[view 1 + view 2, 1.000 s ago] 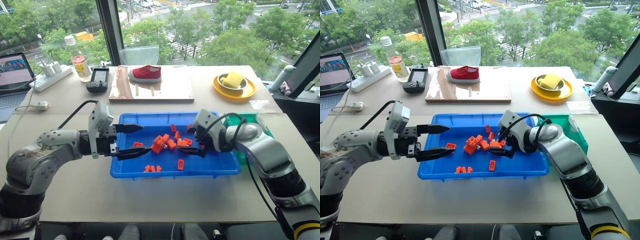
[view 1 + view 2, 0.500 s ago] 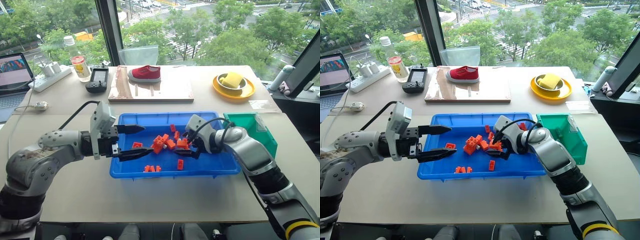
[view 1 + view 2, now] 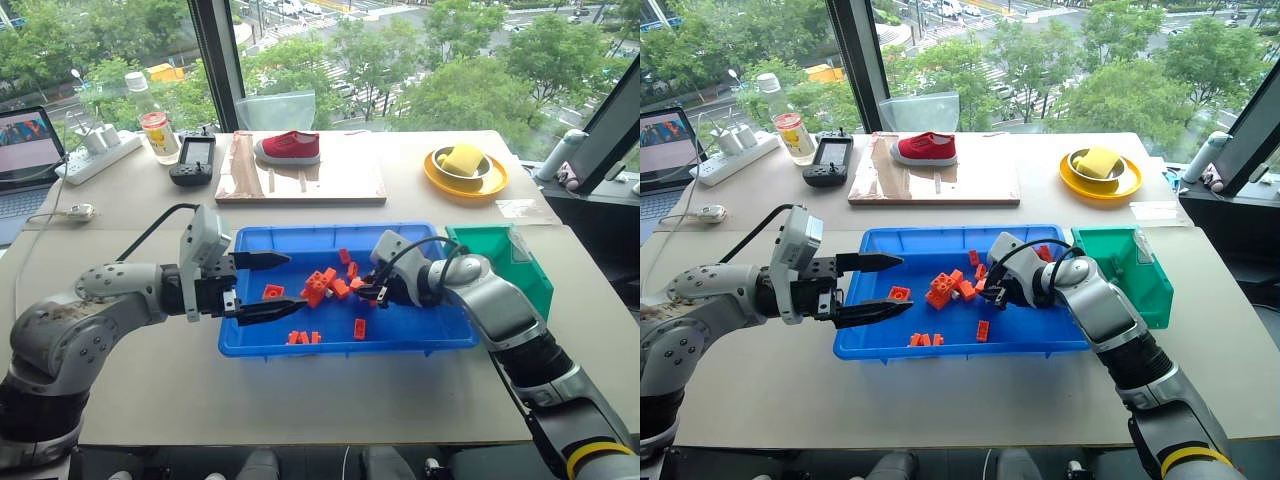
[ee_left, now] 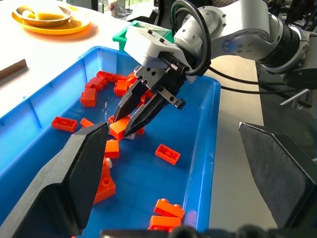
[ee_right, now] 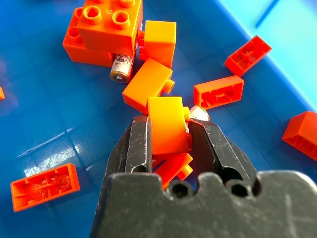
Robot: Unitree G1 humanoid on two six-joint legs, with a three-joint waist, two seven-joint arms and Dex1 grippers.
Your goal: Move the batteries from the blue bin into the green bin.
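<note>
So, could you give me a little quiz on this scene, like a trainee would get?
1. True or false: the right tool is clamped on a battery.
2. The green bin stands: A) at the blue bin's left end; B) at its right end; C) on the wooden board.
3. How do the left tool's jaws stand?
Key: 1. False: it grips an orange brick; a battery lies free nearby. 2. B. 3. Open, holding nothing.
</note>
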